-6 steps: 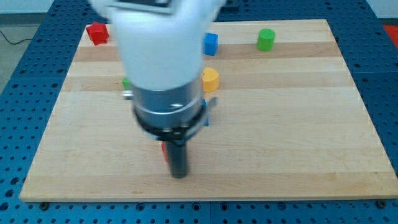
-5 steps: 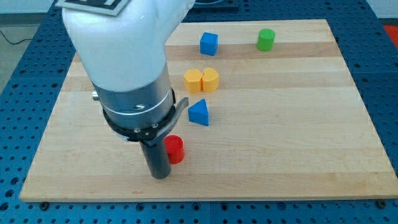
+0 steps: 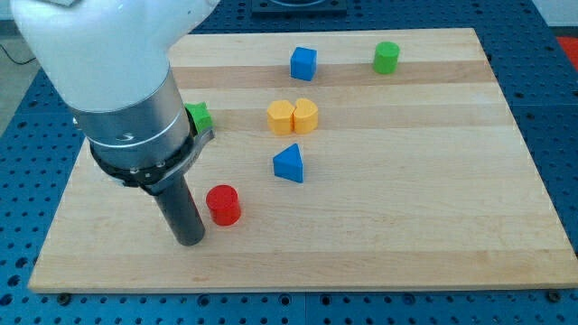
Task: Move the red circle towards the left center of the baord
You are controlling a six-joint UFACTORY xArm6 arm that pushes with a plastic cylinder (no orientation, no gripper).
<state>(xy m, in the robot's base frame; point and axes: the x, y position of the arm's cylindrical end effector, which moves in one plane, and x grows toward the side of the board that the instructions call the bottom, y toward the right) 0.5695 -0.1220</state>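
The red circle (image 3: 223,204), a short red cylinder, stands on the wooden board (image 3: 406,199) in its lower left part. My tip (image 3: 191,240) rests on the board just left of and slightly below the red circle, with a small gap between them. The arm's large white and grey body (image 3: 117,81) covers the board's upper left.
A green block (image 3: 198,115) peeks out beside the arm. Two yellow blocks (image 3: 293,116) sit side by side at centre. A blue triangle (image 3: 289,163) lies below them. A blue cube (image 3: 303,63) and a green cylinder (image 3: 386,57) stand near the top edge.
The arm and my tip have swept leftward along the board's lower part. The red circle has shifted left with them. The yellow blocks, blue triangle and green block have come out from behind the arm.
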